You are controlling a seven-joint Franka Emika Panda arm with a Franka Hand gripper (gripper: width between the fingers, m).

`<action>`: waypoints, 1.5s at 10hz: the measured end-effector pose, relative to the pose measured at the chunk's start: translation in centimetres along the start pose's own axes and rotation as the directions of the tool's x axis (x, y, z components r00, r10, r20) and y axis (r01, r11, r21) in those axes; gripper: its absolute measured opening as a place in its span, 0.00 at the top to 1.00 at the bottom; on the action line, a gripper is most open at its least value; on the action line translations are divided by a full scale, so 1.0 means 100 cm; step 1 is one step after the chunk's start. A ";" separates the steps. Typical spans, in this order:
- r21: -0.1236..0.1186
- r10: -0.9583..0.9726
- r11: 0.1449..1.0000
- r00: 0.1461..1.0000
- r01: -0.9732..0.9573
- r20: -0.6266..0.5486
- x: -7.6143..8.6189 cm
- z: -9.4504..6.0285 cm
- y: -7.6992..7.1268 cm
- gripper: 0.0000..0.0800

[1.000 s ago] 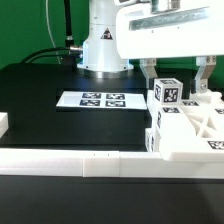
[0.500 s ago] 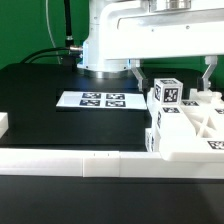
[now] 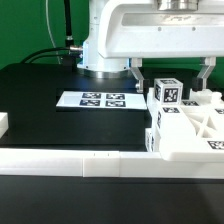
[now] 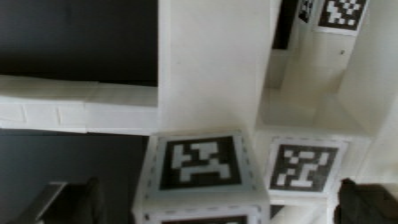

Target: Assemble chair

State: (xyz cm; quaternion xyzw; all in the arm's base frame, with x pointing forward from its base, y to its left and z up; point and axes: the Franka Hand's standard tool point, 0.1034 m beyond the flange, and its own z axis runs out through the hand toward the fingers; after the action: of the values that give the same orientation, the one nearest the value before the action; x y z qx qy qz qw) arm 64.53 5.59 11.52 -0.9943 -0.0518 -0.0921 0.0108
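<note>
The chair (image 3: 190, 125) is a white blocky body with an X-braced side and tagged square posts, at the exterior view's right just behind the rail. My gripper (image 3: 173, 82) hangs open above it. Its two dark fingers (image 3: 140, 75) straddle the tagged top post (image 3: 166, 92) without touching it. In the wrist view the gripper (image 4: 217, 205) is open, and the tagged post top (image 4: 201, 160) lies between its fingers (image 4: 71, 200), with a second tagged face (image 4: 306, 163) beside it. Nothing is held.
The marker board (image 3: 100, 100) lies flat on the black table, toward the exterior view's left of the chair. A long low white border rail (image 3: 80, 165) runs along the front. A small white block (image 3: 3, 125) sits at the left edge. The robot base (image 3: 100, 50) stands behind.
The gripper is still above the chair's top post and stays open. The chair has not moved.
</note>
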 end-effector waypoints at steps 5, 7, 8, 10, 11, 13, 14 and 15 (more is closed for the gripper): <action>0.000 -0.034 0.999 0.999 0.034 0.000 0.000 0.000 0.005 0.65; 0.000 0.009 1.000 1.000 -0.009 0.000 0.000 0.000 0.004 0.64; 0.000 0.109 0.994 0.994 -0.109 -0.002 0.000 0.000 0.004 0.64; -0.002 0.284 0.959 0.959 -0.284 -0.001 -0.001 0.001 0.004 0.64; -0.003 0.380 0.925 0.925 -0.380 -0.001 -0.001 0.001 0.004 0.64; -0.006 0.488 0.873 0.873 -0.488 -0.002 -0.002 0.001 0.006 0.64; -0.008 0.532 0.847 0.847 -0.532 -0.001 -0.002 0.001 0.008 0.64; -0.011 0.579 0.815 0.815 -0.579 -0.001 -0.003 0.000 0.010 0.64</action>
State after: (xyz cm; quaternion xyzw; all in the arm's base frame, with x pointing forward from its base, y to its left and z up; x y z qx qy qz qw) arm 64.34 4.59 11.40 -0.9632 0.2533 -0.0834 0.0330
